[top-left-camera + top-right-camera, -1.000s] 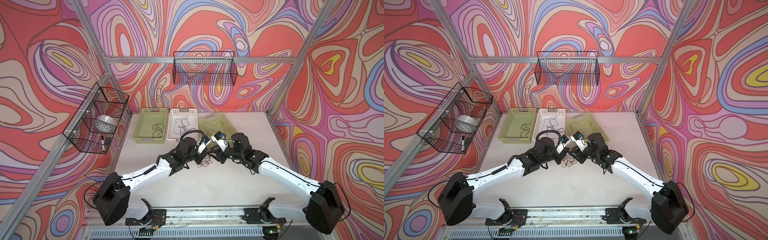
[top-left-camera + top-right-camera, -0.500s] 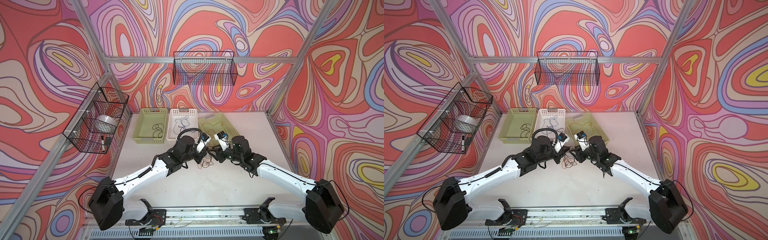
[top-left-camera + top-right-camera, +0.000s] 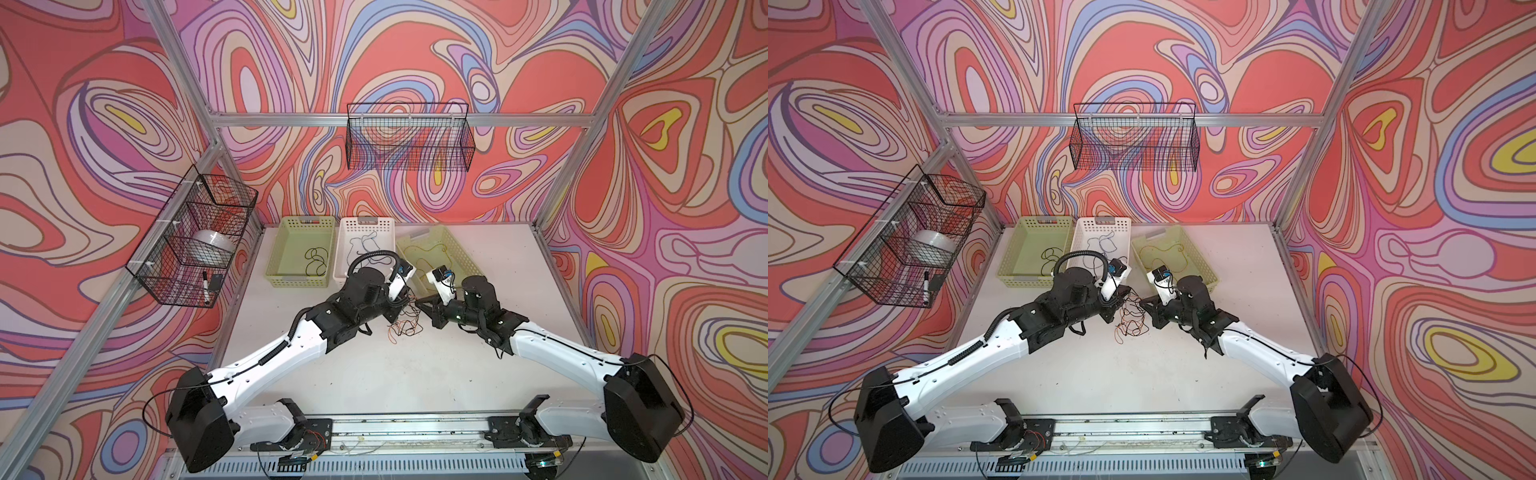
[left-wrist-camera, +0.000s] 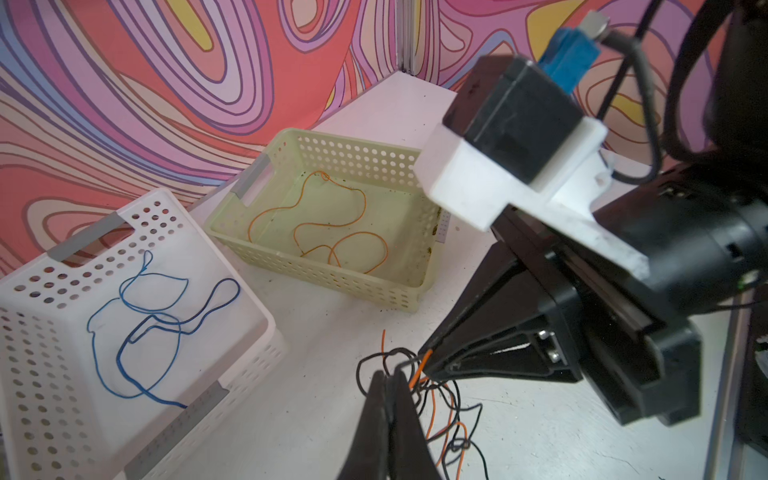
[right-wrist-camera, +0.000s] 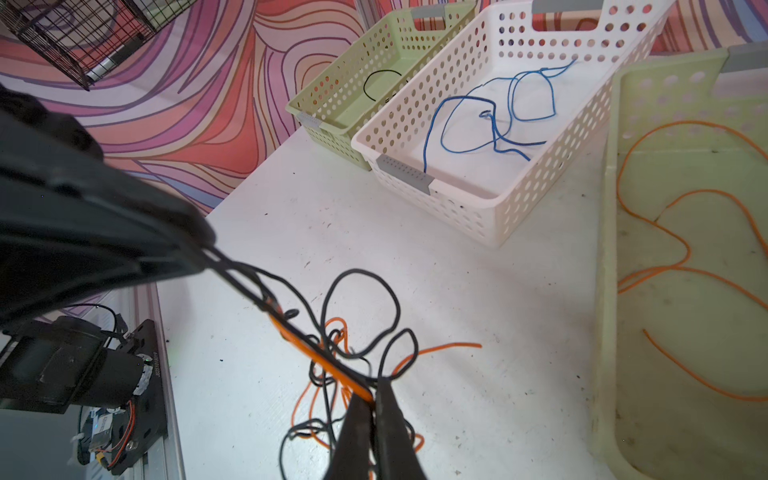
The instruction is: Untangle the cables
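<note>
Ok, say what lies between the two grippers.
Taut orange and black cables span left gripper to right gripper, clearest in the right wrist view.

I had green basket [image 3: 297, 281], white basket [image 3: 366, 223], pale yellow basket [image 3: 462, 254] left-to-right on table [image 3: 374, 365] far side; far-wall wire basket [image 3: 409, 141]; left-wall wire basket [image 3: 183, 253] held marker [image 3: 205, 286].

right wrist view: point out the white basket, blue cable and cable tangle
white basket [image 5: 457, 208], right wrist view, on its perforated end wall
blue cable [image 5: 496, 133], right wrist view, where strands cross inside the basket
cable tangle [image 5: 332, 351], right wrist view, on the orange-and-black knot
</note>
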